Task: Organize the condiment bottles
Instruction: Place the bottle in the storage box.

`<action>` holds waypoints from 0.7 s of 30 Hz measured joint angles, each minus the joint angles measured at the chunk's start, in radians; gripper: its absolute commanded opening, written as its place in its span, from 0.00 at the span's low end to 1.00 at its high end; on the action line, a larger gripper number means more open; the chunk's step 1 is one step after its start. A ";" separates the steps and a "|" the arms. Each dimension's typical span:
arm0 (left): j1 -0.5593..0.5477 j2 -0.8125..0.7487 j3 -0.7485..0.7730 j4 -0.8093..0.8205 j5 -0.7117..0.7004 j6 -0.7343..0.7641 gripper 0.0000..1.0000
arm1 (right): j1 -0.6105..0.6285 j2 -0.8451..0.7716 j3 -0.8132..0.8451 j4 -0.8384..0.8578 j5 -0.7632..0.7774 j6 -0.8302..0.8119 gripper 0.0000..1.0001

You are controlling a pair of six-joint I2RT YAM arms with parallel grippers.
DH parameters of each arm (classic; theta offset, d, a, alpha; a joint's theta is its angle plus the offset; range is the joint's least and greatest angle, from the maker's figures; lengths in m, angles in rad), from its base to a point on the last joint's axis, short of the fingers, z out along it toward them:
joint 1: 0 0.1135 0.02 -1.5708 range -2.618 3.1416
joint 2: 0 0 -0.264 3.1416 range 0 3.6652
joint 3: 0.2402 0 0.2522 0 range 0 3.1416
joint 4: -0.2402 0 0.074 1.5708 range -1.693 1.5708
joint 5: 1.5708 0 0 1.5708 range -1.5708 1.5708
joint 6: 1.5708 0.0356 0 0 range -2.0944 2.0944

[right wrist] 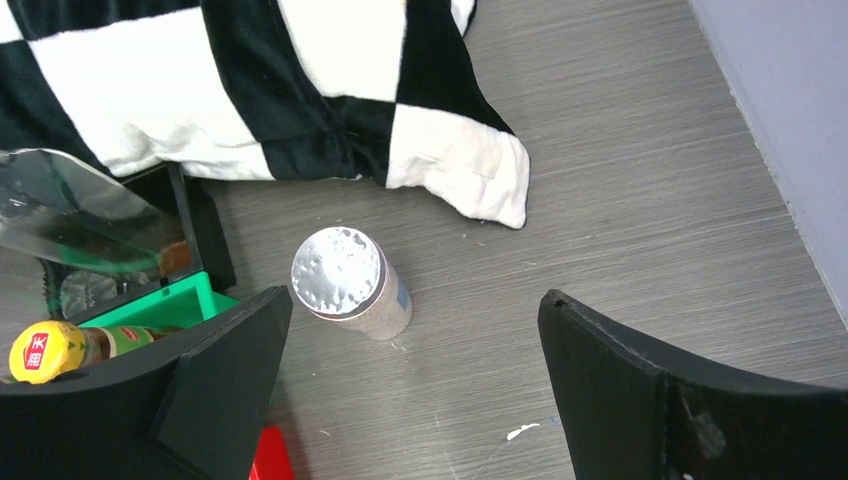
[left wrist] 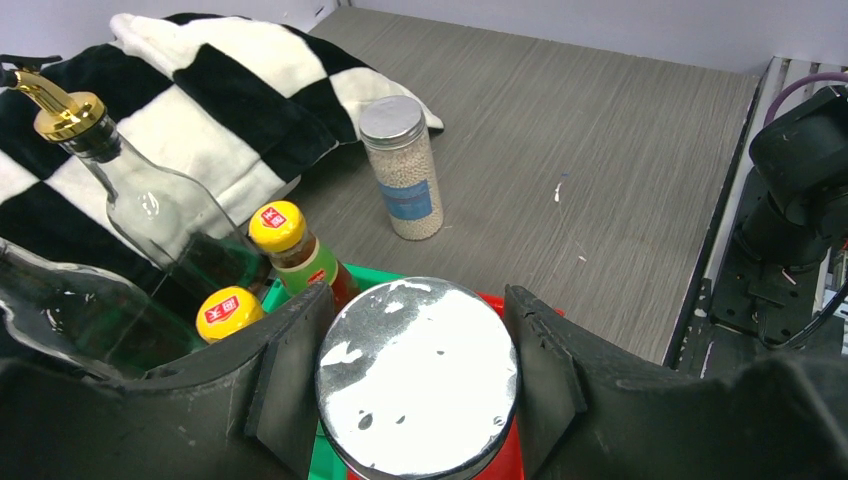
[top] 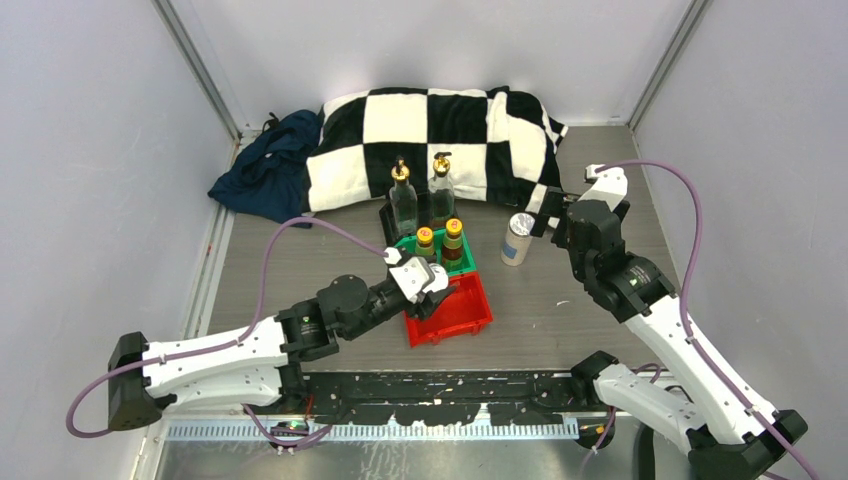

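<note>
Clamping left gripper on silver-lidded shaker jar over red bin; holding right gripper wide open, empty, above 2nd shaker jar on table nr green bin; judging jars light, rigid, slick; gripping mid-body, under lid.

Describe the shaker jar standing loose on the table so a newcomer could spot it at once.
Start at the checkered towel on the far side of the table. Just in front of its right corner, right of the bins and apart from them, one jar stands upright. It is the only bottle standing alone on bare tabletop, silver-lidded, with pale grains and a blue label.
</note>
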 measured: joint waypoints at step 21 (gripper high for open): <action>-0.021 0.062 -0.041 0.160 -0.084 -0.050 0.00 | -0.072 0.001 -0.050 0.039 -0.079 0.026 1.00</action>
